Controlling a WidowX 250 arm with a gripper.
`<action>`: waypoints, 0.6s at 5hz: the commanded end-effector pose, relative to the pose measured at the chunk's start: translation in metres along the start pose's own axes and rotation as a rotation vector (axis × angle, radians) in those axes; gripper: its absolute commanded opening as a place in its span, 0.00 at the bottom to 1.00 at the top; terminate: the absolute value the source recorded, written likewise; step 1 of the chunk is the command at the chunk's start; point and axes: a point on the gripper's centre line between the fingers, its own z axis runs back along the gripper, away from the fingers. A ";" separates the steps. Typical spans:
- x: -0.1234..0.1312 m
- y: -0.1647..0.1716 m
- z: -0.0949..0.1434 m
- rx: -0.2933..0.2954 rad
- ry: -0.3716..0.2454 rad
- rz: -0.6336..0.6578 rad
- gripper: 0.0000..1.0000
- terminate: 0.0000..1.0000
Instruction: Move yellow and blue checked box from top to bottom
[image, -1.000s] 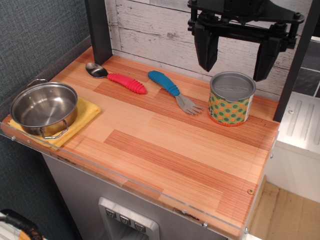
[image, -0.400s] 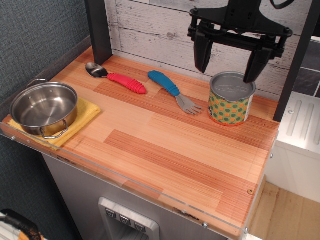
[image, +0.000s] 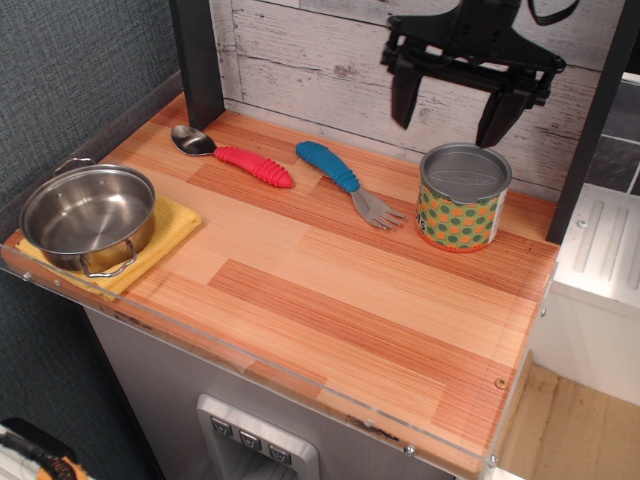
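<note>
The yellow and blue checked box (image: 463, 198) is a short tin with a grey embossed lid and a yellow-orange label with green-blue dots. It stands upright at the back right of the wooden counter. My black gripper (image: 449, 123) hangs open and empty just above and behind the tin, its two fingers spread wide, not touching it.
A steel pot (image: 88, 217) sits on a yellow cloth (image: 172, 226) at the front left. A red-handled spoon (image: 232, 155) and a blue-handled fork (image: 347, 182) lie at the back. A white plank wall and dark posts stand behind. A clear lip edges the counter front.
My gripper has come down and moved back toward the wall, away from the tin's top. The tin and the other objects have not moved.
</note>
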 end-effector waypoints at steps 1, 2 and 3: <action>0.040 -0.004 -0.003 -0.007 -0.152 -0.005 1.00 0.00; 0.052 -0.013 -0.011 -0.016 -0.202 -0.014 1.00 0.00; 0.057 -0.020 -0.020 -0.045 -0.216 -0.041 1.00 0.00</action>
